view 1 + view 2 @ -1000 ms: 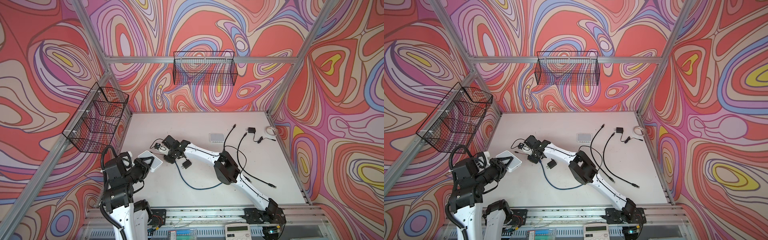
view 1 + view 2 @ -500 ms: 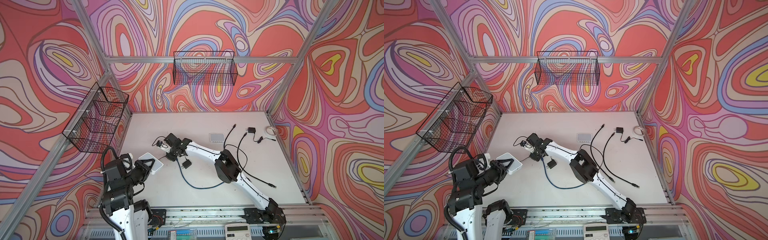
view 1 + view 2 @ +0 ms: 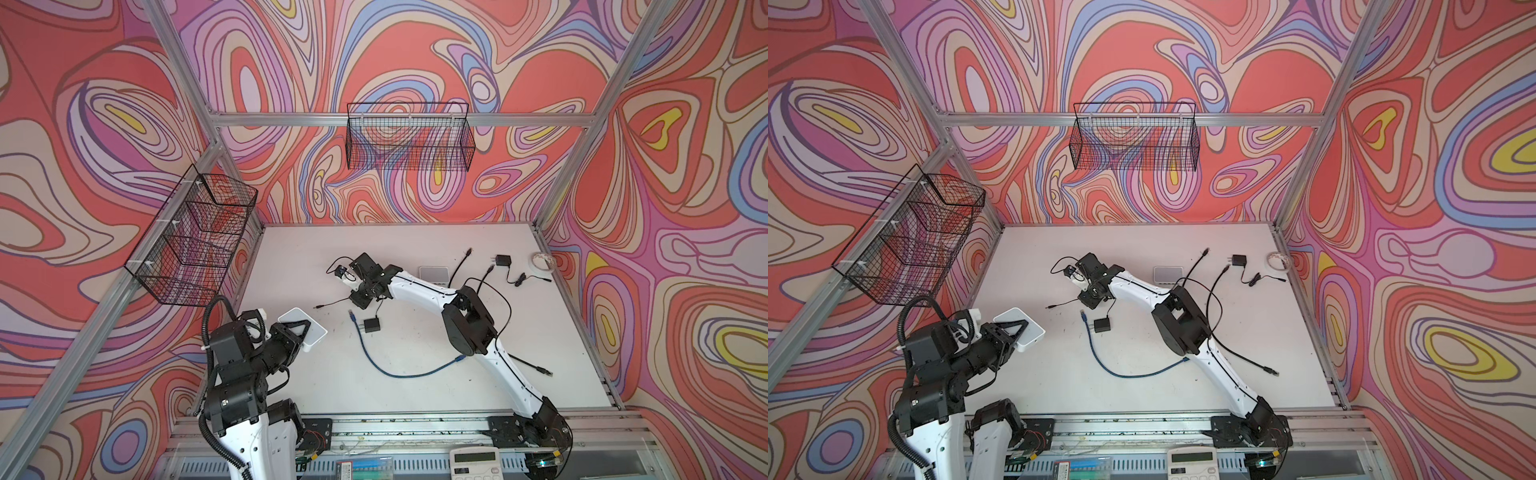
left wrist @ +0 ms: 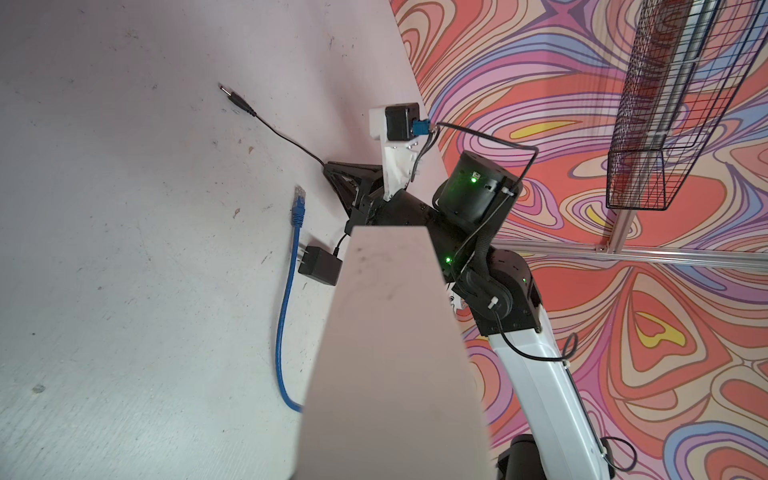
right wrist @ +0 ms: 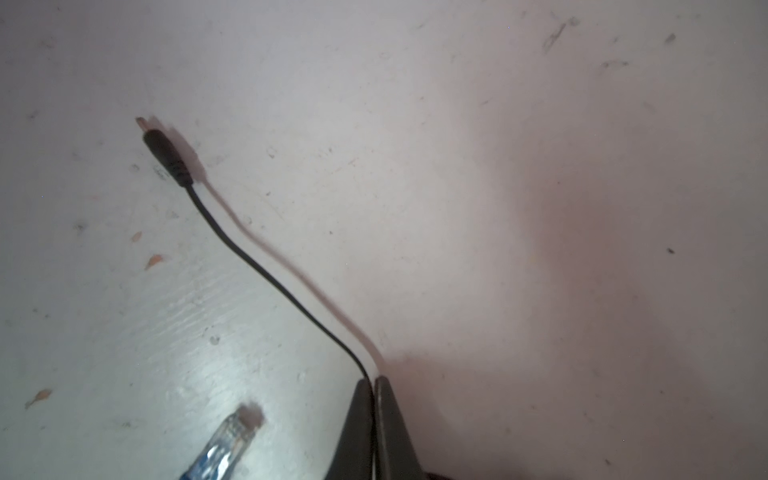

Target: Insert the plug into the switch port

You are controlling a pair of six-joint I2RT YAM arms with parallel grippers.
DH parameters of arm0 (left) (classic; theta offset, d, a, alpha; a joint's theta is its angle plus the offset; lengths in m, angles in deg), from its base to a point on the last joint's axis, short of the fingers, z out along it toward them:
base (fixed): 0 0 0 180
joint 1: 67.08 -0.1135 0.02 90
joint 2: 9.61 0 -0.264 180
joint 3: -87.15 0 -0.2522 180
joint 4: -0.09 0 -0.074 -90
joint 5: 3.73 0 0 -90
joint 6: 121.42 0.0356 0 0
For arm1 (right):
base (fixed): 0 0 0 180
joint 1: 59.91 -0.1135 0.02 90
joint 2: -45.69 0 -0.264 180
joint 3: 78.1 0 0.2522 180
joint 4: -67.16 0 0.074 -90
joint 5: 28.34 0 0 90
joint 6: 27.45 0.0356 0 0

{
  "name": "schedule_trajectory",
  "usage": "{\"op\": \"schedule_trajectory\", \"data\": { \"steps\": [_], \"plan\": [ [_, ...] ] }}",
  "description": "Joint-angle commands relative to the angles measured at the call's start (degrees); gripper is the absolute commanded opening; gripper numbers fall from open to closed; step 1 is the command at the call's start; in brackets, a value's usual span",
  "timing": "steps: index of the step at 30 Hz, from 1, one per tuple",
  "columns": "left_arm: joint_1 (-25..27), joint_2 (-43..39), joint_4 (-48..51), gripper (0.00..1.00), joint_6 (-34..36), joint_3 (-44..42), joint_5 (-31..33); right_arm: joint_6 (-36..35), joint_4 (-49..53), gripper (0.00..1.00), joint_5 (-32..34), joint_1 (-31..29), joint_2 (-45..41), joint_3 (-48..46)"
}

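Nearest, at the table's front left, the left gripper is clamped on a white rectangular plastic switch. Just beyond, a blue ethernet cable curves across the white tabletop, its clear connector beside a small black power adapter. Farther on, the right gripper has its fingers pressed together, pinching a thin black cable behind its black barrel plug. The plug sits low at the tabletop, apart from the switch, between the two grippers. At the back lie a flat grey box and loose black leads.
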Motion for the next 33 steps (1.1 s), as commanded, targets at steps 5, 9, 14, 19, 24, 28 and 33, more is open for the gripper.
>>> {"op": "schedule_trajectory", "data": {
  "steps": [5, 9, 14, 19, 24, 28, 33],
  "plan": [
    [-0.4, -1.8, 0.2, 0.0, 0.4, -2.7, -0.5, 3.0, -7.0, 0.0, -0.4, 1.1, -13.6, -14.7],
    [-0.4, -2.6, 0.2, 0.0, 0.4, -4.2, -0.6, 4.7, -9.3, 0.0, -0.6, 1.3, -18.3, -21.5],
    [-0.5, -3.3, -0.2, 0.0, 0.1, -4.9, -0.7, 7.1, -11.5, 0.0, -2.2, 1.3, -23.4, -28.8],
    [-0.4, -3.9, -0.6, 0.0, -0.6, -4.8, -1.6, 8.9, -14.5, 0.0, -1.7, 1.3, -26.0, -35.3],
    [-0.4, -4.2, 0.0, 0.0, -0.3, -5.4, -1.7, 9.9, -15.5, 0.0, -2.0, 1.3, -25.2, -37.7],
    [-0.5, -4.2, -0.5, 0.0, -0.4, -5.5, -1.8, 10.0, -16.0, 0.0, -2.6, 1.4, -24.7, -38.5],
    [-0.4, -4.4, -0.3, 0.0, -0.3, -5.8, -1.6, 9.9, -14.9, 0.0, -1.6, 1.4, -23.1, -36.9]
  ]
}}
